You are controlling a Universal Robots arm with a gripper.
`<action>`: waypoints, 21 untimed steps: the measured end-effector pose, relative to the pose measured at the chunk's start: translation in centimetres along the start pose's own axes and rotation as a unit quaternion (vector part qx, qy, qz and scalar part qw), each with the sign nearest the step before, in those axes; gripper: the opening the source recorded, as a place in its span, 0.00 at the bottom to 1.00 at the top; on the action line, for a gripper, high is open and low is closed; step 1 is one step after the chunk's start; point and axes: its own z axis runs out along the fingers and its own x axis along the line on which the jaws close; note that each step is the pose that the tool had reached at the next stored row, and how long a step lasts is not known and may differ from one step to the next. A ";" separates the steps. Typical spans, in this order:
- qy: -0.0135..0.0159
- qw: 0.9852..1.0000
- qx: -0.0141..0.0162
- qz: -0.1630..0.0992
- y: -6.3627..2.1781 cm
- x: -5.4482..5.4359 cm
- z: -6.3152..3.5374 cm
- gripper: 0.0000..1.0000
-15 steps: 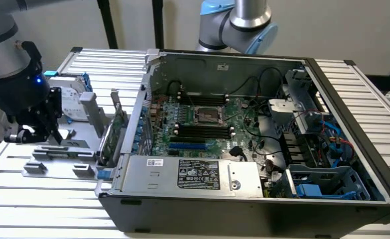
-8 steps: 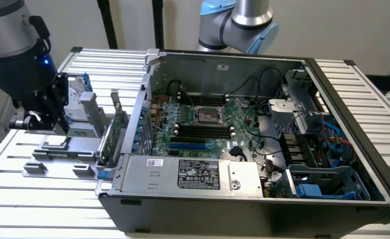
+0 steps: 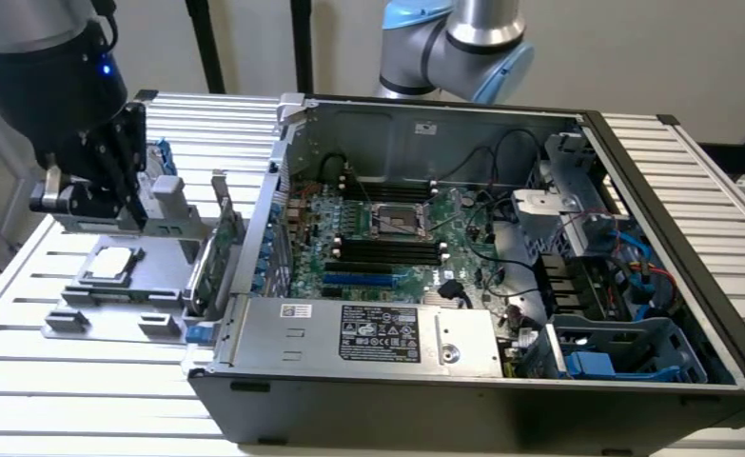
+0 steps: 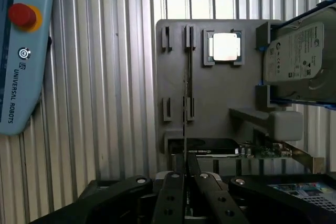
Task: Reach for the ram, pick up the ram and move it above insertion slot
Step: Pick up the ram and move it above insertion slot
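The ram [image 4: 185, 103] appears edge-on in the wrist view as a long thin dark strip running out from between my fingertips. My gripper [image 4: 186, 182] is shut on it, one finger on each flat side. The strip lines up over the two pairs of slotted holders on the grey fixture plate [image 4: 220, 98] below. In the exterior view my gripper [image 3: 99, 211] hangs above that plate [image 3: 106, 319], at the exterior view's left of the open computer case [image 3: 474, 381]. The black memory slots [image 3: 379, 252] lie on the motherboard inside the case, beside the CPU socket.
A bare CPU [image 4: 226, 46] rests in a pocket on the plate. A silver hard drive [image 4: 299, 59] and a green expansion card [image 3: 224, 252] stand on edge between my gripper and the case wall. A teach pendant [image 4: 21, 51] lies on the ribbed aluminium table.
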 end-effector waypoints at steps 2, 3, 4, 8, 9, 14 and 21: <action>-0.001 1.000 0.000 -0.001 -0.63 -0.1 -0.90 0.13; -0.001 1.000 -0.001 -0.001 -0.99 -0.1 -1.37 0.13; -0.002 1.000 -0.001 -0.002 -1.40 -0.1 -1.84 0.13; -0.006 1.000 -0.002 -0.002 -3.18 -0.3 -2.82 0.13; -0.008 1.000 -0.002 -0.002 -3.63 -0.3 -2.87 0.13; -0.014 1.000 -0.002 -0.003 -5.91 -0.4 -2.96 0.13; -0.022 1.000 -0.003 -0.005 -9.02 -0.5 -3.04 0.13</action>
